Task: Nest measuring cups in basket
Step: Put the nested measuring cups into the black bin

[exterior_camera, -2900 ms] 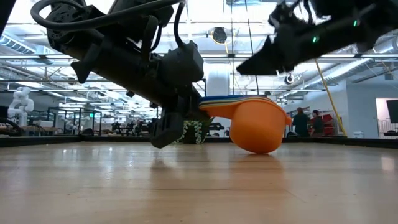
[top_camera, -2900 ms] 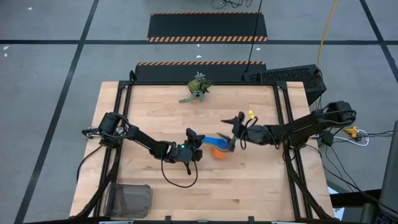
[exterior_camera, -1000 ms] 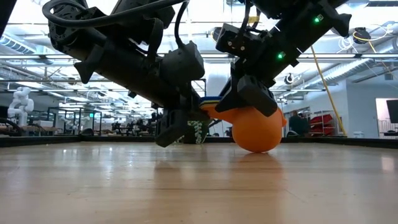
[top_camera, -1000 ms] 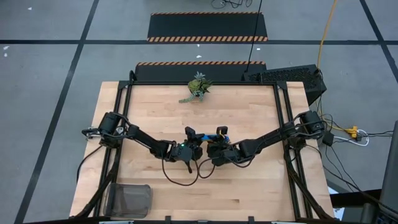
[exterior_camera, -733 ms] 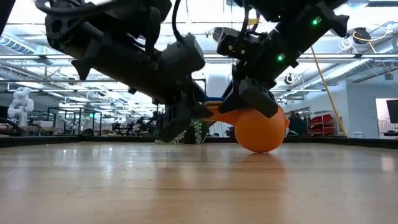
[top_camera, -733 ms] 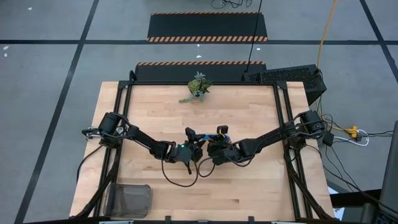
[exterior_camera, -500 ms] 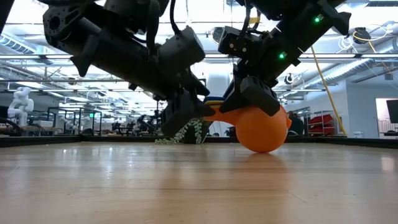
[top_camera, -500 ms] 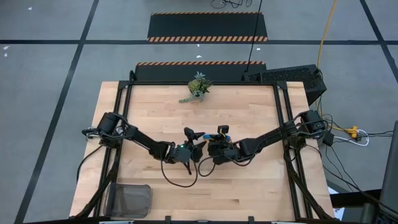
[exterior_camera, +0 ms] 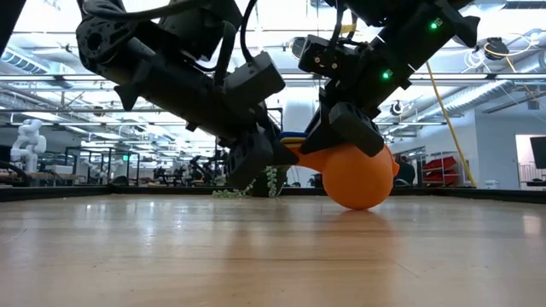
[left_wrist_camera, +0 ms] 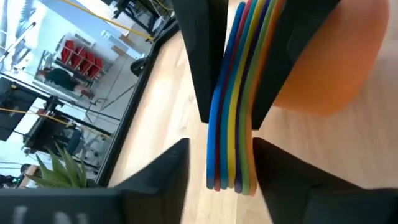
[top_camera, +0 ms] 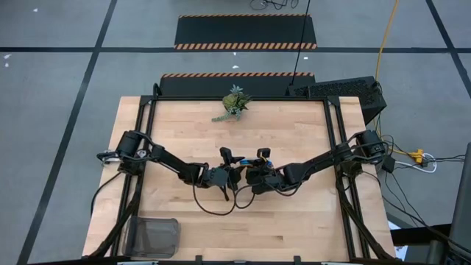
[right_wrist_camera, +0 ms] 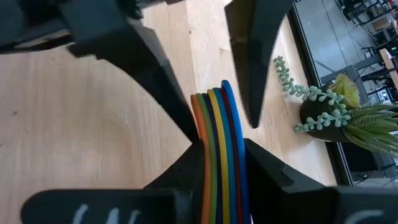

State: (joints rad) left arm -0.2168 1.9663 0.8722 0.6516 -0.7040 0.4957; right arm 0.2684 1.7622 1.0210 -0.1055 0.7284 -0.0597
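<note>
The measuring cups are nested into one stack with the orange cup [exterior_camera: 358,177] outermost. Their handles [left_wrist_camera: 231,124] lie layered: orange, green, yellow, red and blues. My right gripper [right_wrist_camera: 221,168] is shut on these handles near the middle of the table [top_camera: 254,175]. My left gripper [left_wrist_camera: 221,171] is open, with one finger on each side of the handles' free ends [right_wrist_camera: 214,102]. The basket [top_camera: 154,237] stands at the table's near left corner, far from both grippers. My right gripper pinches the layered handles [right_wrist_camera: 205,149] between its two fingers, one on the orange outer face and one on the blue. The fingers lie along the handles, slanting down from the table's right. The orange bowl's underside [exterior_camera: 358,205] looks to be on the table. My left gripper's fingers flank the handles' free ends; one finger [left_wrist_camera: 273,174] stands right beside the orange handle, and I cannot tell whether it touches.
A small potted plant [top_camera: 234,103] with trailing stems stands at the table's far edge, also in the right wrist view [right_wrist_camera: 336,112]. Bare wood stretches between the arms and the basket. People and shelving show in the room beyond.
My left gripper has rolled about its own line and risen slightly. Its lower finger has swung up from near the table, and its fingers stand wider apart around the handle ends than before. The cups have kept still; my right gripper has come down and shut on their handles.
</note>
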